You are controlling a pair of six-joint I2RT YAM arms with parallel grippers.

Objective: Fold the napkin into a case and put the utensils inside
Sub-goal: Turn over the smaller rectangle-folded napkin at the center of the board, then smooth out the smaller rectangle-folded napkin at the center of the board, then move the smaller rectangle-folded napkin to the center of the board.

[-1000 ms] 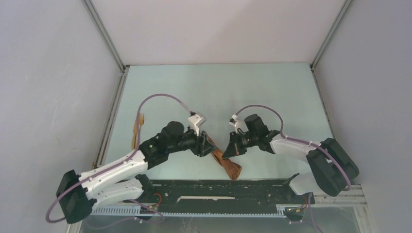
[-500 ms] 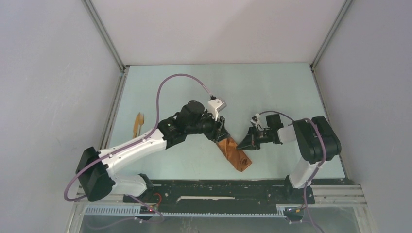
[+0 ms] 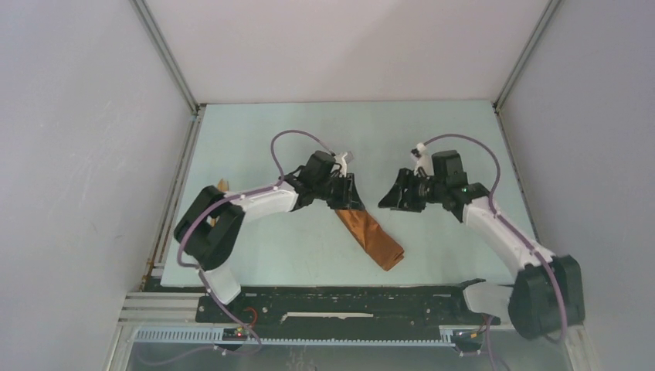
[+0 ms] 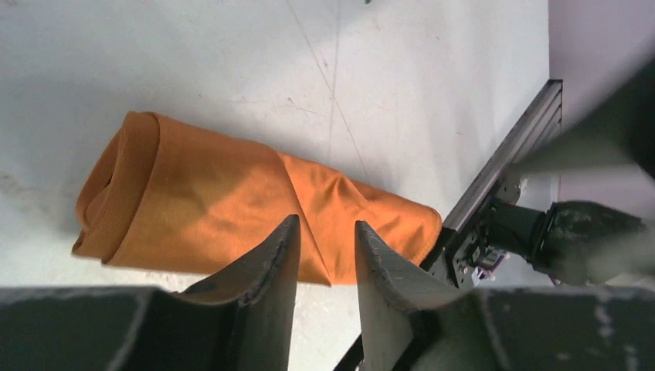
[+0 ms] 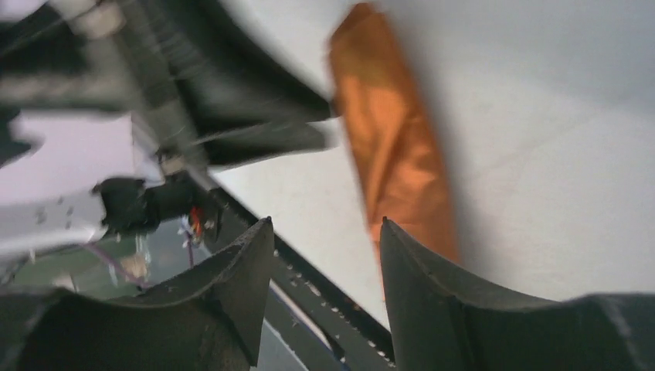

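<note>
Case: I saw the rust-orange case [image 3: 372,239] lying flat on the worktop [image 3: 309,139] as a narrow folded pouch. It slanted from far-left to near-right, between the two arms and toward the near edge.
Case close up: through the left wrist camera the case [image 4: 232,209] showed one end rolled over in layers and a crease across its middle.
Left gripper: I had the left gripper [image 3: 347,202] at the far-left end of the case. In its own camera the left gripper [image 4: 324,228] had its fingers a narrow way apart with nothing pinched between them. I could not tell whether the tips touched the cloth.
Right gripper: the right gripper [image 3: 386,199] sat just right of the case's far end, off the cloth. In its blurred wrist view the right gripper [image 5: 324,224] stood wide apart and empty, with the case [image 5: 394,147] beyond it.
Utensils: I made out only a sliver of the light-brown utensils [image 3: 222,185] at the worktop's left edge, well apart from the case. The left arm hid most of them, so I could not count them.
</note>
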